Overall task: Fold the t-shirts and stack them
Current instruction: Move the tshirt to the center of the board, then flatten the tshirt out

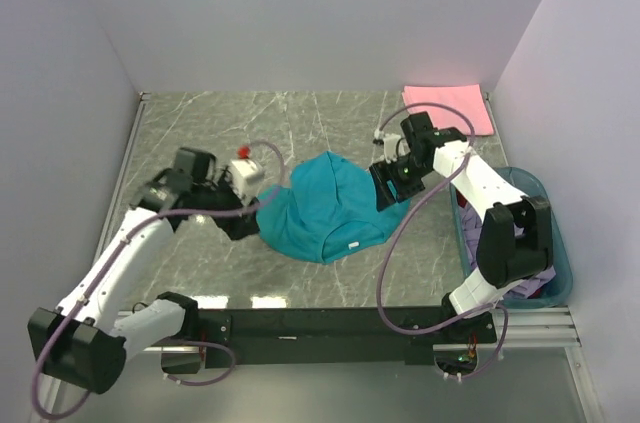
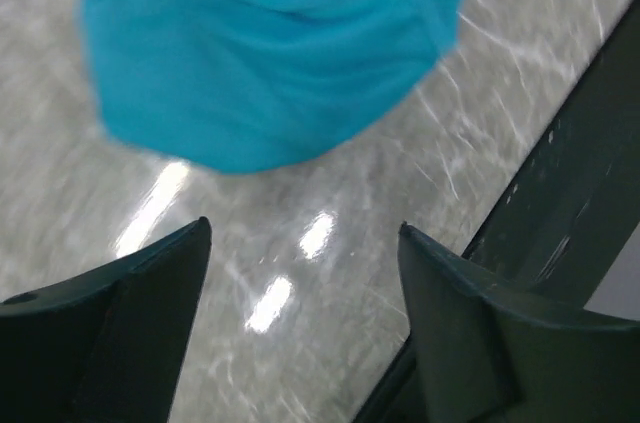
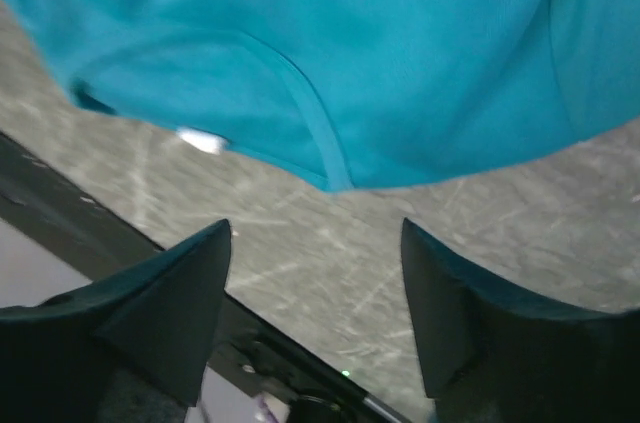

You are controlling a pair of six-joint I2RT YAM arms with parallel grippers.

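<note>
A teal t-shirt (image 1: 325, 208) lies crumpled in the middle of the marble table. My left gripper (image 1: 243, 226) is at its left edge and my right gripper (image 1: 388, 191) at its right edge. Both are open and empty. In the left wrist view the teal t-shirt (image 2: 280, 53) lies beyond the left gripper (image 2: 303, 228), with bare table between the fingers. In the right wrist view its hem and a white tag show on the teal t-shirt (image 3: 350, 43), just past the right gripper (image 3: 315, 228). A pink t-shirt (image 1: 448, 108) lies folded flat at the back right corner.
A teal plastic basket (image 1: 565, 253) stands at the right edge beside the right arm, with lavender cloth (image 1: 525, 291) inside. A black rail (image 1: 330, 323) runs along the table's near edge. White walls close in the left, back and right sides.
</note>
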